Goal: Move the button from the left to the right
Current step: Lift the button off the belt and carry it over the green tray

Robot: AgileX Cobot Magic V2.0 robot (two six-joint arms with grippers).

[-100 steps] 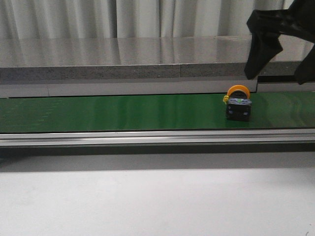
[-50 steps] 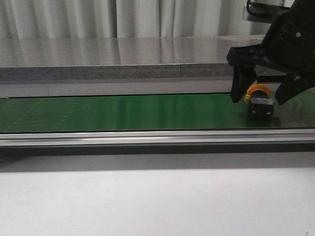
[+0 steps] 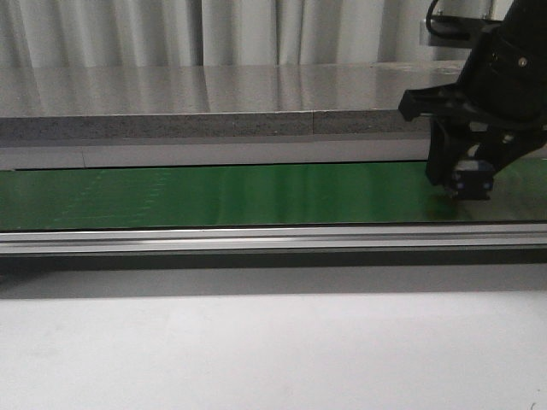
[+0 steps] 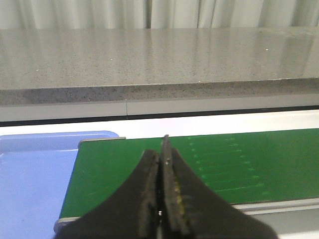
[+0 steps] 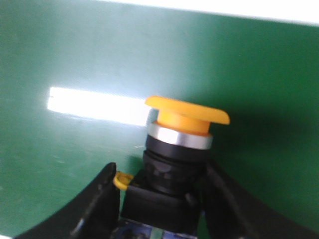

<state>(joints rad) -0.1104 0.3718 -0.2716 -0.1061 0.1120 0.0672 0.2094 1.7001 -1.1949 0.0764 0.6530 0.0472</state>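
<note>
The button (image 3: 473, 178) is held just above the green conveyor belt (image 3: 214, 196) at the far right. Only its dark body with blue terminals shows in the front view. In the right wrist view its yellow-orange cap (image 5: 187, 112) sits on a silver ring above the black body. My right gripper (image 3: 466, 171) is down over it, one finger on each side of the black body (image 5: 162, 174), closed in on it. The button has just been lifted off the belt. My left gripper (image 4: 163, 147) is shut and empty over the belt's left end and is not in the front view.
A grey stone ledge (image 3: 214, 94) runs behind the belt, with curtains behind it. An aluminium rail (image 3: 256, 237) borders the belt's front, then a white tabletop (image 3: 256, 350). A blue tray (image 4: 30, 169) lies beside the belt's left end.
The button rode the belt to the right. My right gripper came down from above, straddled it with open fingers, then closed in on its body.
</note>
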